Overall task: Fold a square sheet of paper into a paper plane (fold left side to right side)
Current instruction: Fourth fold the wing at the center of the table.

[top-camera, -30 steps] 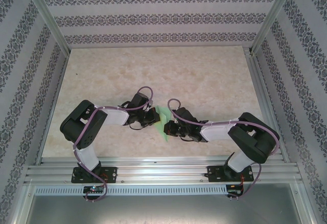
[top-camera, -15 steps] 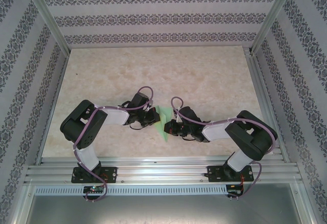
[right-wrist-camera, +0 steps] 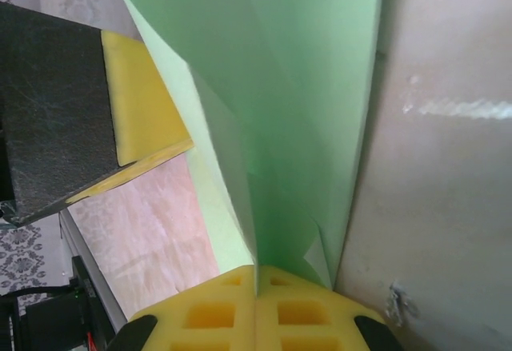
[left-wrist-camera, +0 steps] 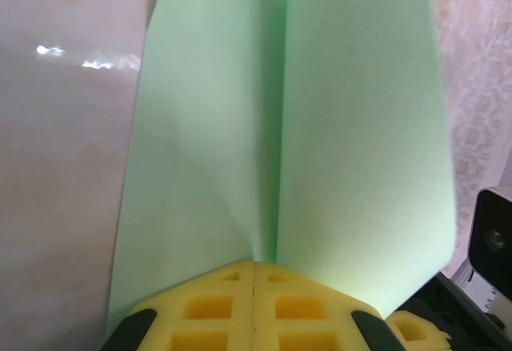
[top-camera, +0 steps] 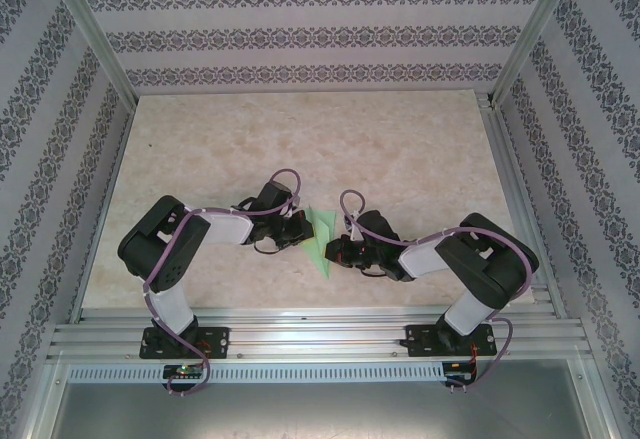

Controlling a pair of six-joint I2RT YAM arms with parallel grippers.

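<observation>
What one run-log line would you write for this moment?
left tool: shut on folded green paper | right tool: shut on same paper | paper: creased, pointed, between both tools

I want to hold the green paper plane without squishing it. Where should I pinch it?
Probably the middle crease of the paper plane, coming from a long side, as the left gripper and right gripper, both shut on it, do. Layers stack there, so it looks stiffer than the thin wings.
</observation>
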